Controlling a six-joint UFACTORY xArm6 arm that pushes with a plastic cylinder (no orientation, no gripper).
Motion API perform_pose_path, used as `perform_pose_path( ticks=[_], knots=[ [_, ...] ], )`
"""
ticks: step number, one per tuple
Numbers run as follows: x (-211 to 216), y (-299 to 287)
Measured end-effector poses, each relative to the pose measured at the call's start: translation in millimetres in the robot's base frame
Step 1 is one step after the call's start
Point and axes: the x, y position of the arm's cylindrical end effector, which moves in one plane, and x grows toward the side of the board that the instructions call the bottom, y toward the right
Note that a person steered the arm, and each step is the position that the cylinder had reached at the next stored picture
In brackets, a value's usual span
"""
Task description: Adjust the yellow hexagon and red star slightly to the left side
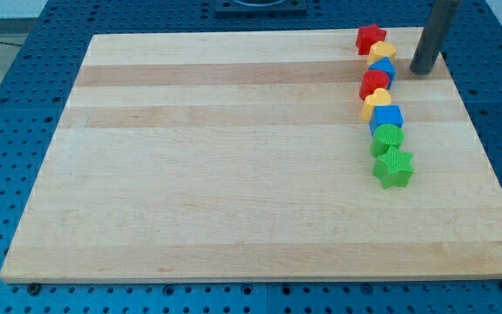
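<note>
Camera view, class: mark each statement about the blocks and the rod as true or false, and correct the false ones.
1. The blocks form a line near the view's right edge of the wooden board. True.
2. My tip sits to the view's left of the blocks. False: it is to their right, near the top of the line.
3. The green star is the lowest block in the line. True.
4. The red star lies at the line's bottom end. False: it is at the top end.
5. My tip touches the yellow hexagon. False: a gap of bare board separates them.
</note>
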Motion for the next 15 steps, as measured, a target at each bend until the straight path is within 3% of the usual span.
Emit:
perform_pose_path(
  ticks=[4,6,8,10,12,14,15],
  knots=[
    [0.3,-37.5],
    [-1.8,-14.7],
    [-34.4,-19.3],
    [-38.8,-37.2],
    [-42.0,-6.8],
    [-91.7,-6.6],
    [-93.0,-6.8]
  ],
)
